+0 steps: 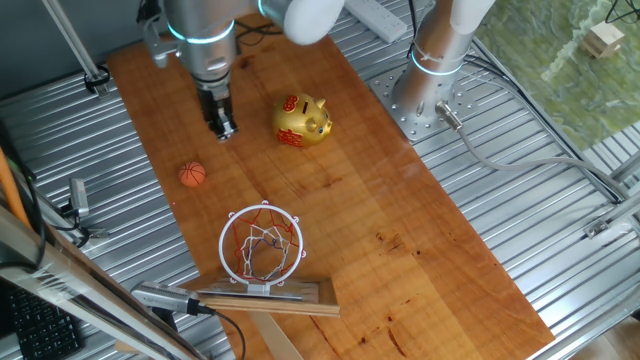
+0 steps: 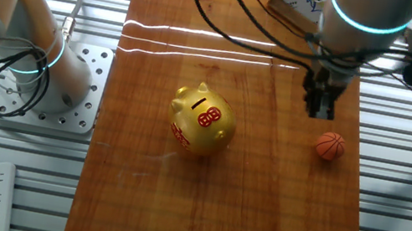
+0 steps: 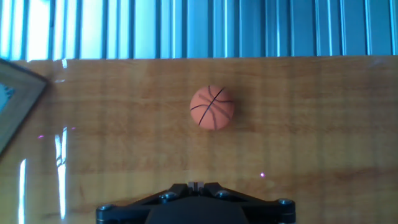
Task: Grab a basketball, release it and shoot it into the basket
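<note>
The basketball [image 1: 192, 174] is a tiny orange ball with dark seams, lying alone on the wooden board near its edge. It also shows in the other fixed view [image 2: 330, 145] and in the hand view [image 3: 212, 107]. My gripper [image 1: 224, 130] hangs above the board, a short way from the ball, and shows in the other fixed view [image 2: 320, 111]. Its jaws are shut together and hold nothing; in the hand view the fingertips [image 3: 196, 185] meet. The basket [image 1: 262, 243] has a white ring, a red and white net and a wooden backboard, and stands at the board's near end.
A golden piggy bank [image 1: 302, 121] stands on the board beside the gripper, also in the other fixed view [image 2: 203, 121]. A second arm's base [image 1: 432, 80] stands on the ribbed metal table beside the board. Cables run along the table.
</note>
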You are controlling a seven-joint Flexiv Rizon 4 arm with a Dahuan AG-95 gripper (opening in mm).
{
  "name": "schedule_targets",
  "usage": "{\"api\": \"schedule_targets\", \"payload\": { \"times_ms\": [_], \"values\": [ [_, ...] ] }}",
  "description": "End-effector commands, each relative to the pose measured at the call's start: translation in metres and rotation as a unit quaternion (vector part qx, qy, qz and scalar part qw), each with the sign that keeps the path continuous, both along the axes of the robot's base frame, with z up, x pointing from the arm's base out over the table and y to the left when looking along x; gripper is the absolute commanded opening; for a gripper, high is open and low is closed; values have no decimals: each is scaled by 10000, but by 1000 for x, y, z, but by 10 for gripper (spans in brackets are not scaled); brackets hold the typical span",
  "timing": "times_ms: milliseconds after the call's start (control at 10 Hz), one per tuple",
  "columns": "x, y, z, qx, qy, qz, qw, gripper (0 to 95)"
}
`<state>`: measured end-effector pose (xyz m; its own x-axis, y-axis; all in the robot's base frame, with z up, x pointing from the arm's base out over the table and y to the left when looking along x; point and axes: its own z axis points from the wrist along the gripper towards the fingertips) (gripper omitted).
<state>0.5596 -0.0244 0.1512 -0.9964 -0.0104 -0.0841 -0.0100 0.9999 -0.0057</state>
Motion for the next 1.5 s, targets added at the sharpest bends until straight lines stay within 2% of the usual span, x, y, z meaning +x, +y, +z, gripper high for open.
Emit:
{"api": "schedule_targets", "payload": {
  "times_ms": [100, 600, 1200, 1500],
  "values": [
    [17, -3, 1, 25, 123, 20, 9999, 0],
    [35, -15, -11, 18, 107, 88, 9999, 0],
    [36, -17, -14, 38, 112, 70, 9999, 0],
    [36, -17, -14, 67, 110, 232, 9996, 0]
  ]
}}
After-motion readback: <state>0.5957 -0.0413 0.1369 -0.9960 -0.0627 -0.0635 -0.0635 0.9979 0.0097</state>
